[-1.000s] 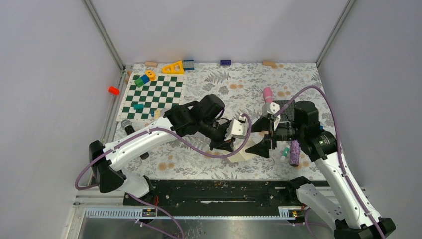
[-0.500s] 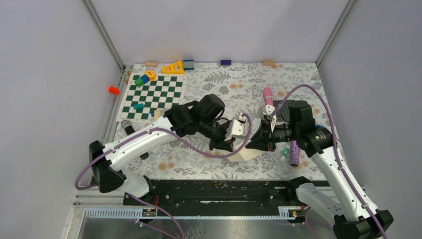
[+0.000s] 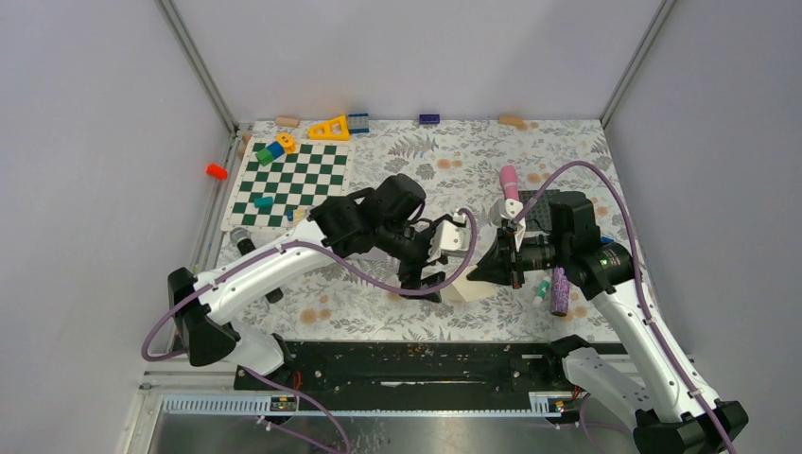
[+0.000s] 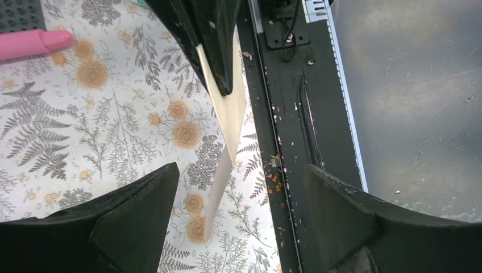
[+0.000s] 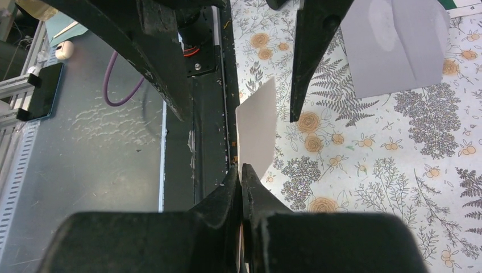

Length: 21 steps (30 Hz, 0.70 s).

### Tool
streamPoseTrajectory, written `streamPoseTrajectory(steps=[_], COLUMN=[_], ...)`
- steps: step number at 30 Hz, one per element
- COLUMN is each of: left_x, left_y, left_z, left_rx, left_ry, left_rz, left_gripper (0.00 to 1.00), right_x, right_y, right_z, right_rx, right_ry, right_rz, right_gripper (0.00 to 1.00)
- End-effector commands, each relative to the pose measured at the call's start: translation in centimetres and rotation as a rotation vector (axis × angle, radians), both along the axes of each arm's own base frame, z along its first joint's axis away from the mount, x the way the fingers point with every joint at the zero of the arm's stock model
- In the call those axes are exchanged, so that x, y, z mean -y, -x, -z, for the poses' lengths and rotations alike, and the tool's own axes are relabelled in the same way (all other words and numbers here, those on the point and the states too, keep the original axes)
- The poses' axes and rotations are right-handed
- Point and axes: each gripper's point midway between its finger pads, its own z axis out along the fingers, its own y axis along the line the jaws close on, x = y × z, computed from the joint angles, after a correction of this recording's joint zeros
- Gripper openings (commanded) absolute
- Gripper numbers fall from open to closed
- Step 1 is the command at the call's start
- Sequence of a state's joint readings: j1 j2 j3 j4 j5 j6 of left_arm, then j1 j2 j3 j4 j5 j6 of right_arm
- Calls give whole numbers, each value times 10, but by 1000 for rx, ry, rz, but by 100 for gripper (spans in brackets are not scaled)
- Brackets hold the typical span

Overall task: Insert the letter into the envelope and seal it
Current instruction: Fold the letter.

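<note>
Floral counter (image 5: 398,148): right gripper (image 5: 241,170) pinches the letter (image 5: 256,122) on edge. Left gripper (image 4: 241,182) gapes wide either side of the letter. The envelope (image 5: 392,48) lies flat beyond the letter; inserting and sealing look undone.

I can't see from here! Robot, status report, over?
Left gripper open, astride letter. Right gripper shut on letter. Envelope lies flat, apart, nothing on it.
</note>
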<state>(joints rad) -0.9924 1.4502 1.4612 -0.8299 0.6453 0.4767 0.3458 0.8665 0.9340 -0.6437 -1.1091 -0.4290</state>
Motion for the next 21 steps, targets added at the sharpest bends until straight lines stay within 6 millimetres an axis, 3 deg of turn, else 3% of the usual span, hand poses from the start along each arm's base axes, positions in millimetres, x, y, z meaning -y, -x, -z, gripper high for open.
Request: streamPoseTrajectory(steps=[1,8,11,12,14,15,18,21], left_x=[12,21,22,22,23,22,21,17], left_y=[-3,-7,-8,-9,-11,-13,-14,-16], left_z=[-41,-39,-36,-36,-34,-34,-35,-36], left_rx=[12,-16,-21,-20,-14,-8,8,26], left_ry=[108,97,91,90,84,80,87,88], left_rz=[-4,-12,-13,-15,-24,-30,-41,-52], left_gripper=[80,57,52,42,3,0,0,39], right_x=[0,1,1,1,1,1,2,2], right_y=[-6,-7,-6,-6,-6,-7,-6,-6], right_z=[-12,-13,-14,-14,-14,-14,-14,-15], right_rx=[50,71,76,76,79,79,86,93], right_ry=[-13,-15,-17,-17,-16,-15,-15,-14], right_rz=[17,30,31,31,33,35,36,41], right_gripper=[0,0,0,0,0,0,0,0])
